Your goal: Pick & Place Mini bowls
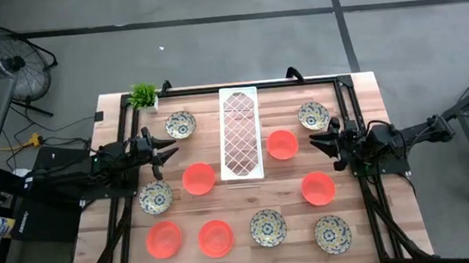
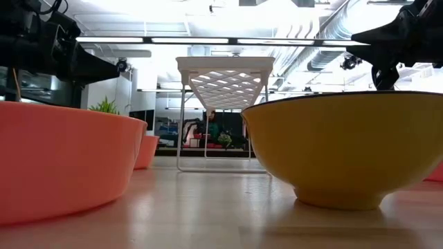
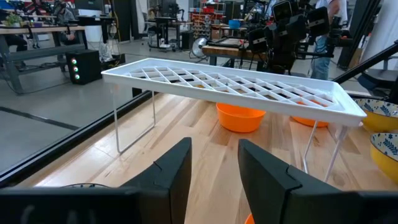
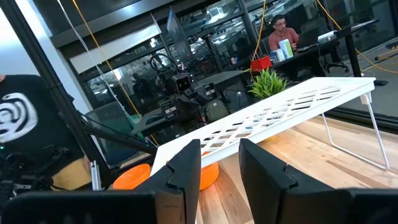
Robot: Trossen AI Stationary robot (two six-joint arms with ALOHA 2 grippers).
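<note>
- Left gripper [image 1: 167,148] hovers above the table on the left side, fingers apart with a clear gap, holding nothing; points toward the white rack [image 1: 241,133] in the middle.
- Right gripper [image 1: 318,143] hovers on the right side, fingers apart, empty, pointing at the rack from the other side.
- Rack: white lattice shelf on wire legs, runs near-to-far down the table centre, nothing on top.
- Ten mini bowls, all on the wood table [image 1: 368,170], none held.
- Closest to left gripper: orange bowl [image 1: 198,178] just near-right of it, patterned bowl [image 1: 155,197] just near of it, patterned bowl [image 1: 180,124] just far-right of it.
- Closest to right gripper: orange bowl [image 1: 281,143] just left of it beside the rack, patterned bowl [image 1: 312,115] just far of it, orange bowl [image 1: 318,187] near of it.
- Near row, left to right: orange bowl [image 1: 164,238], orange bowl [image 1: 215,238], patterned bowl [image 1: 268,227], patterned bowl [image 1: 332,233]; well apart from both grippers.
- No bowl between either gripper's fingers.
- Small green plant [image 1: 143,95] at far-left table corner.
- Low view: two bowls loom close to the camera, rack behind them.
</note>
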